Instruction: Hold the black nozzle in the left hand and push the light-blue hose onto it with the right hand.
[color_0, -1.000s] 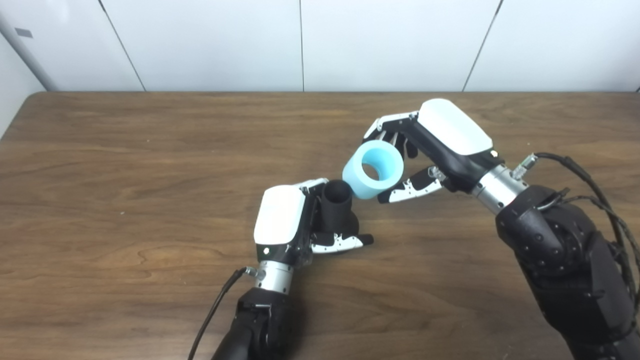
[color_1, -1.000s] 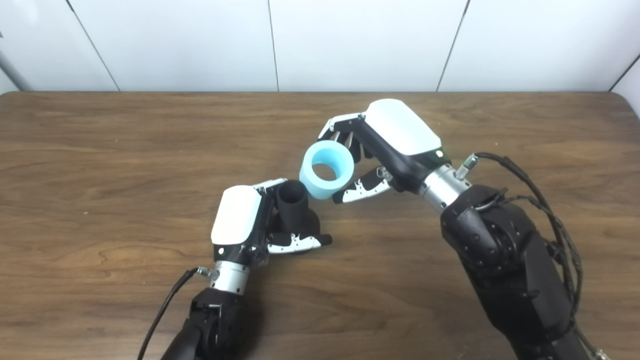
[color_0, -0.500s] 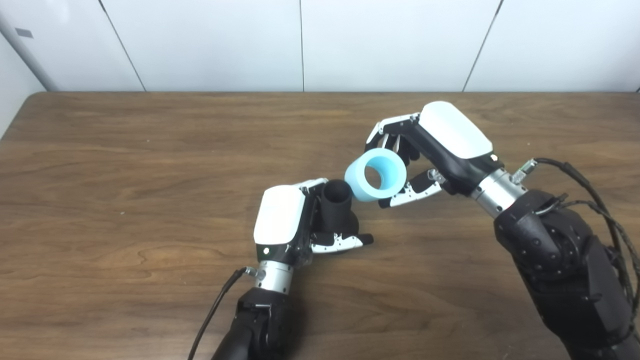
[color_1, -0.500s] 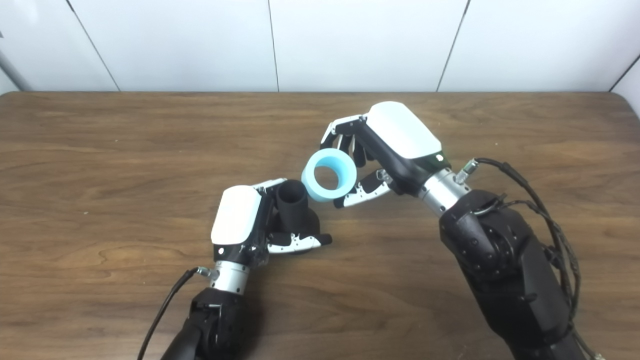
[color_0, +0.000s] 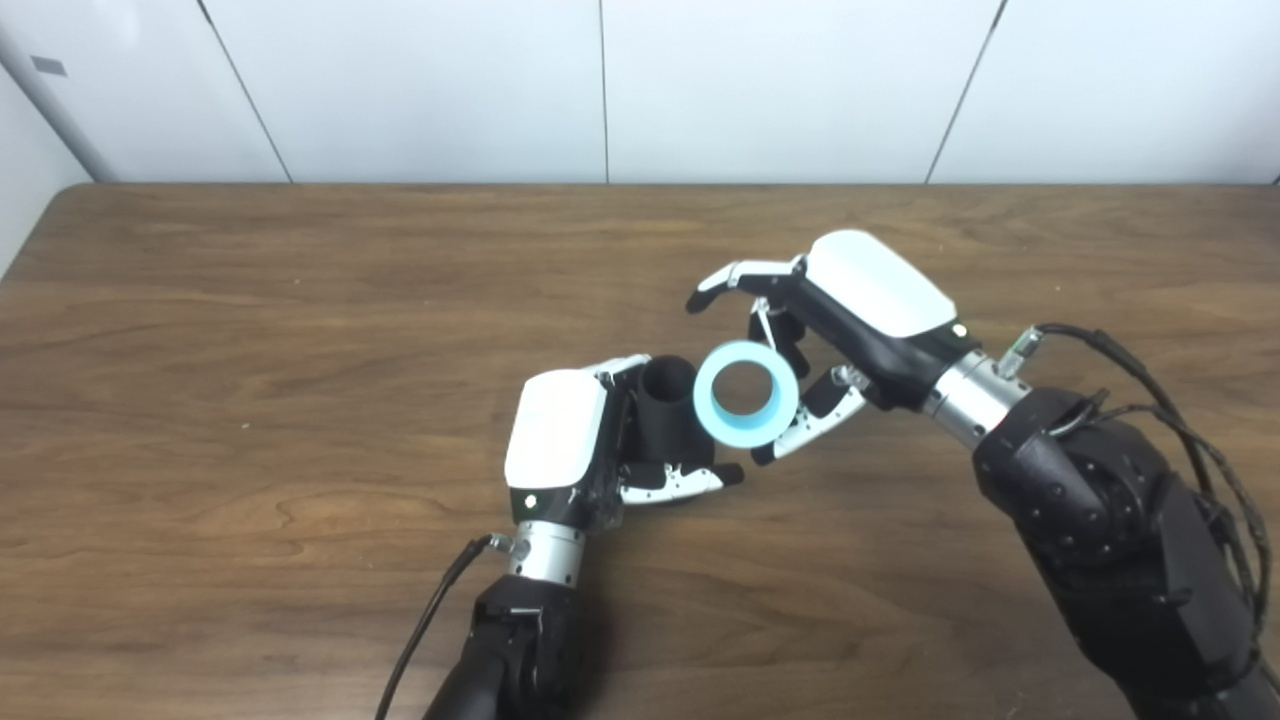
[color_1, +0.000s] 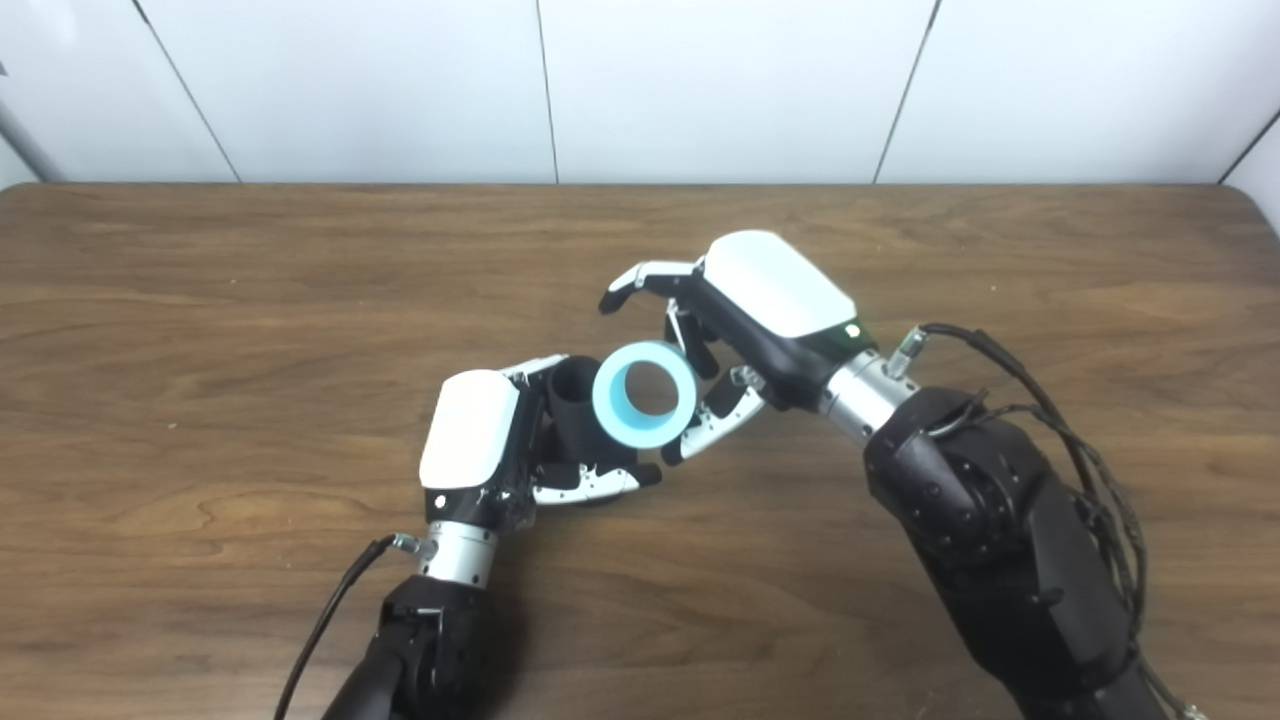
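Light-blue hose (color_0: 745, 393) in right hand (color_0: 850, 320) overlaps black nozzle (color_0: 665, 410) rim.

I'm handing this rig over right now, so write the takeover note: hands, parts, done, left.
Left hand: shut on the black nozzle, open end up, low over the table.
Right hand: shut on the light-blue hose, its bore facing the cameras, beside the nozzle's mouth.
Done: both parts gripped and brought together.
Left: line the bore up with the nozzle and push it on; not yet seated.
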